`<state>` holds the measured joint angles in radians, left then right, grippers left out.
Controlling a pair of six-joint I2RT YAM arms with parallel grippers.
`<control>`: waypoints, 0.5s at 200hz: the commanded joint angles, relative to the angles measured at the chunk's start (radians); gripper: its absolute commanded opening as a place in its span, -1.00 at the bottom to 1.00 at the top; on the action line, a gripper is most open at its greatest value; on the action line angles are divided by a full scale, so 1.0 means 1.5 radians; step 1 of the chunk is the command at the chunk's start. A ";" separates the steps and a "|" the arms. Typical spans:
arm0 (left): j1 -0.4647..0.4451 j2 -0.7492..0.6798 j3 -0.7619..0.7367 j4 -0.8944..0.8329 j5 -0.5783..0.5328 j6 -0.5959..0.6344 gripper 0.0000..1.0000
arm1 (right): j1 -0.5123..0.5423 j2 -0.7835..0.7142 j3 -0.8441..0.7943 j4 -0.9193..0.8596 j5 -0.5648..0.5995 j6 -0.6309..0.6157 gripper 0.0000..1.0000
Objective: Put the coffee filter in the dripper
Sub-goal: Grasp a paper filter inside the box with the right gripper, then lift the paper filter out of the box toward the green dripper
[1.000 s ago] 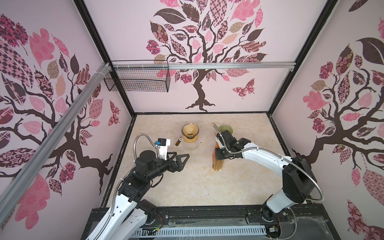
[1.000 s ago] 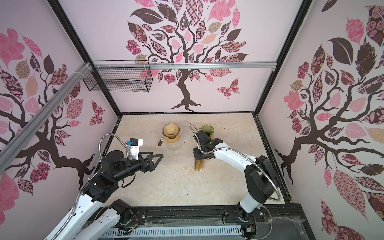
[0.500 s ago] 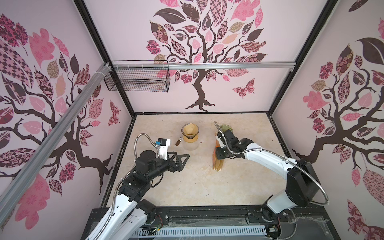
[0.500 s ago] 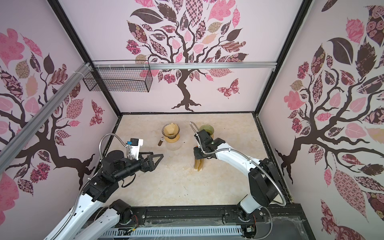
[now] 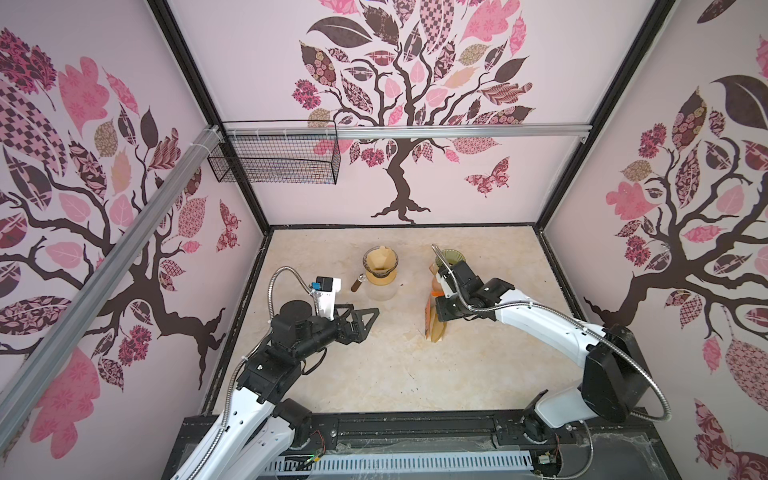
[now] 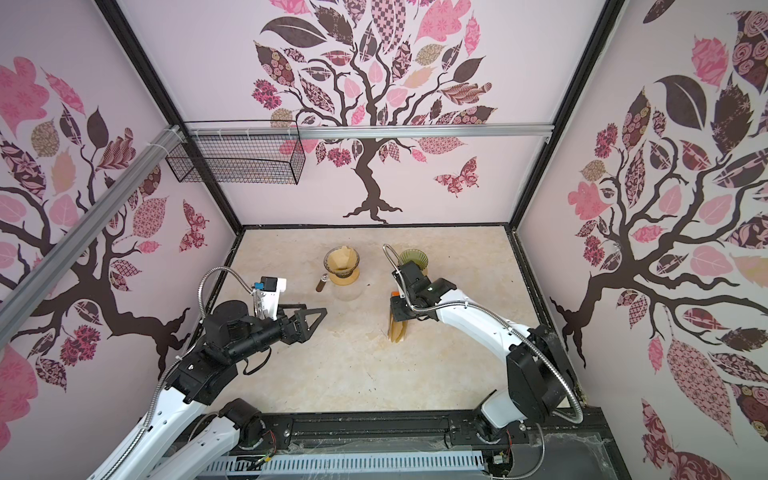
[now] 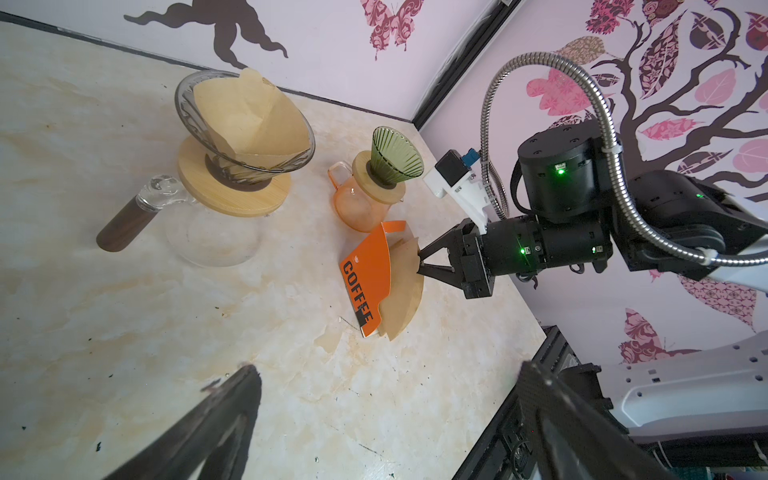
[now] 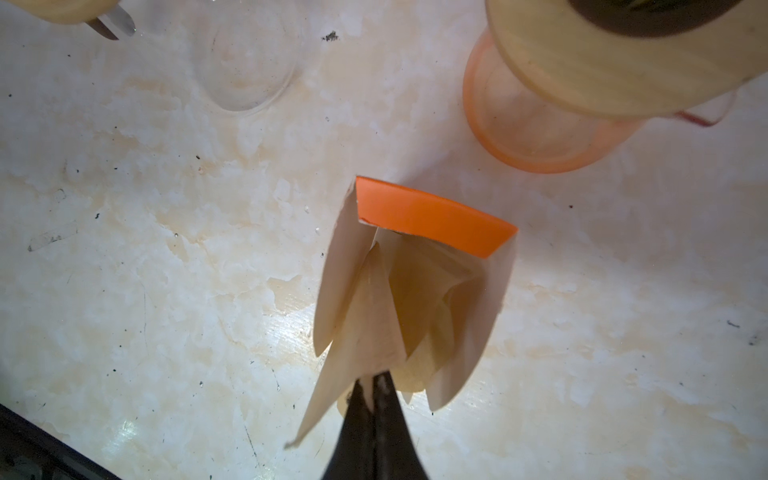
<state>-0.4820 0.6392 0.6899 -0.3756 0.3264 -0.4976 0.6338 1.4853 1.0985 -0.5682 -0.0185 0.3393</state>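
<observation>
Marble desk (image 5: 395,374): right claw (image 7: 419,262) pinches a filter (image 7: 405,286) inside the orange pack (image 7: 368,274); green dripper (image 7: 395,156) waits empty; left claw (image 5: 363,326) open.

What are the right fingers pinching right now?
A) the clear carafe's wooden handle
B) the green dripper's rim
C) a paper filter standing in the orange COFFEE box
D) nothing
C: the right fingers are closed on the edge of a brown paper filter that stands in the open orange COFFEE box.
</observation>
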 commanded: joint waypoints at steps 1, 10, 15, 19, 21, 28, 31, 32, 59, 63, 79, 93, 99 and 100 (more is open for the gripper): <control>0.003 -0.002 -0.016 0.020 0.006 0.002 0.96 | 0.002 -0.036 0.015 -0.020 0.012 0.001 -0.92; 0.003 -0.002 -0.016 0.020 0.006 0.001 0.96 | 0.002 -0.042 0.020 -0.023 0.012 0.002 -0.92; 0.003 -0.002 -0.016 0.019 0.006 0.002 0.96 | 0.002 -0.044 0.024 -0.026 0.012 0.001 -0.92; 0.003 -0.003 -0.016 0.019 0.006 0.001 0.96 | 0.002 -0.046 0.027 -0.027 0.012 0.002 -0.92; 0.004 -0.003 -0.017 0.020 0.006 0.002 0.96 | 0.002 -0.047 0.029 -0.029 0.012 0.002 -0.92; 0.004 -0.003 -0.016 0.020 0.006 0.001 0.96 | 0.001 -0.051 0.034 -0.033 0.012 0.001 -0.92; 0.003 -0.003 -0.016 0.020 0.006 0.001 0.96 | 0.002 -0.053 0.037 -0.035 0.013 0.002 -0.92; 0.003 -0.003 -0.016 0.020 0.006 0.001 0.96 | 0.001 -0.053 0.037 -0.035 0.013 0.002 -0.92; 0.004 -0.006 -0.016 0.020 0.007 0.001 0.96 | -0.002 -0.072 0.050 -0.045 0.019 0.001 -0.92; 0.003 -0.006 -0.016 0.020 0.007 0.001 0.96 | -0.003 -0.076 0.050 -0.045 0.019 0.002 -0.92; 0.004 -0.007 -0.016 0.020 0.007 0.001 0.96 | -0.008 -0.091 0.052 -0.045 0.016 0.002 -0.92; 0.003 -0.009 -0.016 0.020 0.007 0.000 0.96 | -0.014 -0.101 0.059 -0.051 0.009 0.002 -0.92; 0.004 -0.009 -0.016 0.021 0.008 0.000 0.96 | -0.015 -0.104 0.063 -0.054 0.004 0.002 -0.92; 0.004 -0.009 -0.017 0.021 0.008 -0.001 0.96 | -0.015 -0.104 0.063 -0.054 0.004 0.002 -0.92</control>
<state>-0.4820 0.6373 0.6899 -0.3756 0.3267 -0.4976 0.6228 1.3830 1.1347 -0.6201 -0.0074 0.3401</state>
